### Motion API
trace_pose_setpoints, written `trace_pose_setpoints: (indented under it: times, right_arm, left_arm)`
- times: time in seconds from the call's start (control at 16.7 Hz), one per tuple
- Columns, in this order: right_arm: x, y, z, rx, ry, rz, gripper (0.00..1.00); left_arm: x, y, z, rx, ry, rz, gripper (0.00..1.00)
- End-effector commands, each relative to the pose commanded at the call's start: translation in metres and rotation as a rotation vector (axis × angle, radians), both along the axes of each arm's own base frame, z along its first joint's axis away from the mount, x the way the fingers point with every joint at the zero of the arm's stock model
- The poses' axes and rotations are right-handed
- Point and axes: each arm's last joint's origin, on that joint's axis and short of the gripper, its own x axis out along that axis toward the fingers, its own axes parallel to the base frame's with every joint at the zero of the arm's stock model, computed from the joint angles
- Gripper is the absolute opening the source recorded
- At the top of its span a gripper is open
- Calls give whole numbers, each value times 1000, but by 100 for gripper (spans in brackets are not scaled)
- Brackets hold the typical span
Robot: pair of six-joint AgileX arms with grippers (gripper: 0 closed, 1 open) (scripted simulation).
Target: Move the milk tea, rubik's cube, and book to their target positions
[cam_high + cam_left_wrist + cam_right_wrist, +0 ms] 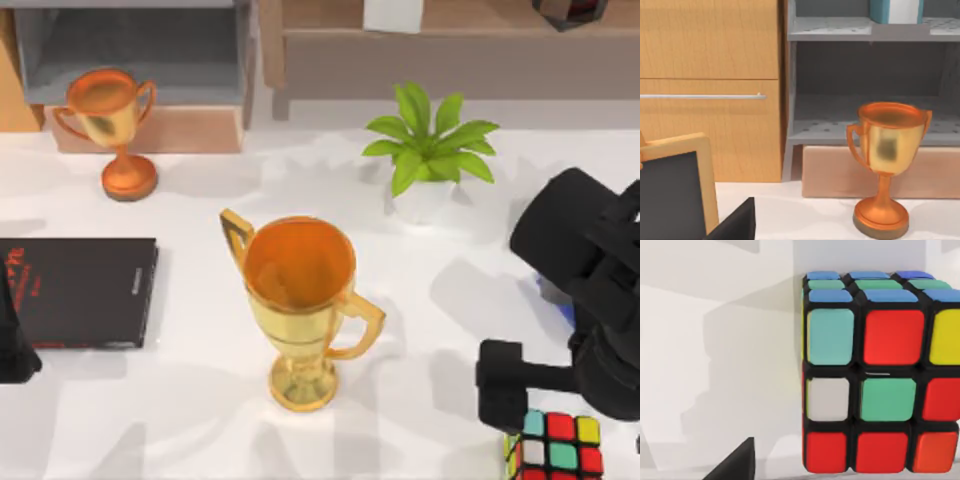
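The rubik's cube (556, 452) sits on the white table at the front right, and its red, teal, green and yellow stickers show close up in the right wrist view (880, 375). My right gripper (502, 392) hovers just left of and behind the cube, open, with nothing between its fingers; one dark fingertip (735, 465) shows. The book (881, 10), black with red lettering, lies flat on the table at the left. My left gripper (12, 345) rests open at the table's left edge. The milk tea is out of view.
A large gold trophy (298, 300) stands mid-table and a smaller one (112, 125) at the back left before the grey shelf unit (130, 55). A thin black book (80, 292) lies at the left. A potted plant (428, 160) stands back right. A white object (393, 12) sits on the wooden shelf.
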Motion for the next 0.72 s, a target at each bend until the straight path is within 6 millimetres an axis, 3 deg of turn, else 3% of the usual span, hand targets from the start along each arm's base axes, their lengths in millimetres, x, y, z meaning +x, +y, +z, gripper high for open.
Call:
trace_pose_setpoints:
  times: [0.3, 0.72]
  right_arm:
    - [1, 0, -5, -2, 3, -1, 100]
    - [1, 0, -57, 2, -2, 0, 100]
  left_arm:
    - [0, 0, 0, 0, 0, 0, 100]
    - [0, 0, 0, 0, 0, 0, 100]
